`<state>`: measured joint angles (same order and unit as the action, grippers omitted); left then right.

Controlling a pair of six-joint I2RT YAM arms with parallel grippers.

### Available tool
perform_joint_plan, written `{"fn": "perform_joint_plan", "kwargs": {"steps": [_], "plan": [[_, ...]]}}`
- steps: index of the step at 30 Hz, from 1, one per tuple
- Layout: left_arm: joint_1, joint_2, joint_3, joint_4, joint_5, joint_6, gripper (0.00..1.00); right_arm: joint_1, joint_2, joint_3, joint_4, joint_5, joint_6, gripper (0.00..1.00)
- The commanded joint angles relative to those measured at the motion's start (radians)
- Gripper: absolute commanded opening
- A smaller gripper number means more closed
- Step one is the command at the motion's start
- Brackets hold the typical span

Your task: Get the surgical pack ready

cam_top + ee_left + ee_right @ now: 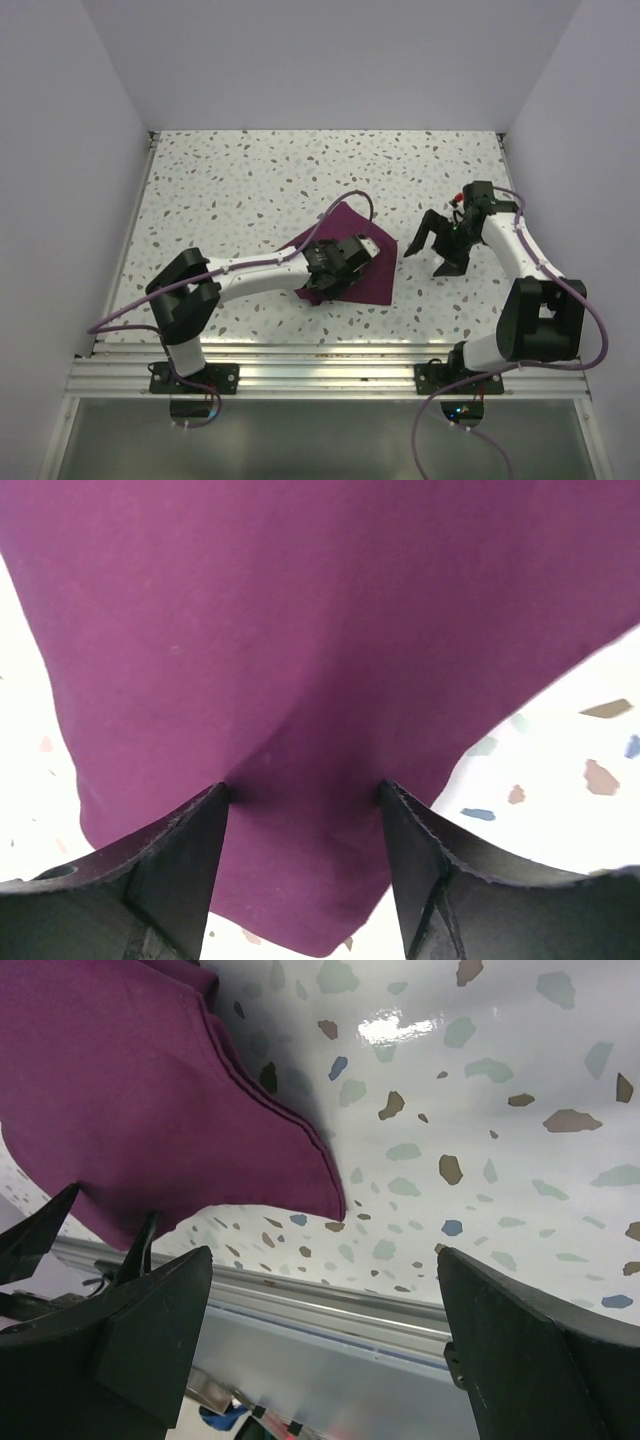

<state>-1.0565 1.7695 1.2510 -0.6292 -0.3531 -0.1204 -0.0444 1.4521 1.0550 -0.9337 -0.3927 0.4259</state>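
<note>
The surgical pack (379, 272) is a plum-purple cloth lying flat on the speckled table (250, 190), near the middle. No tray, instruments or gauze show. My left gripper (352, 264) is down on top of the pack, open, with both fingertips resting on the cloth and nothing pinched between them. The cloth (320, 630) fills the left wrist view around my left gripper (305, 792). My right gripper (430, 255) hangs wide open just right of the pack, empty. In its wrist view my right gripper (325, 1260) faces the pack's layered corner (130, 1090).
An aluminium rail (320, 360) runs along the near table edge by both arm bases and also shows below the pack in the right wrist view (330, 1295). Pale walls close the table at the back and both sides.
</note>
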Motion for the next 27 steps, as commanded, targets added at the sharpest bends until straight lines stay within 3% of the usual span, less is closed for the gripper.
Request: {"fn": "perform_joint_plan", "kwargs": {"steps": [1,17,27], "plan": [[-0.005,0.011,0.031,-0.02,-0.118,-0.001,0.65,0.001,-0.036,-0.016,0.032,-0.051,0.011,0.99],[-0.008,0.047,0.036,0.008,-0.058,0.028,0.61,0.003,-0.056,-0.049,0.065,-0.077,0.054,0.99],[-0.008,0.068,0.064,0.017,-0.061,0.036,0.35,0.012,-0.09,-0.108,0.087,-0.115,0.063,0.99]]}}
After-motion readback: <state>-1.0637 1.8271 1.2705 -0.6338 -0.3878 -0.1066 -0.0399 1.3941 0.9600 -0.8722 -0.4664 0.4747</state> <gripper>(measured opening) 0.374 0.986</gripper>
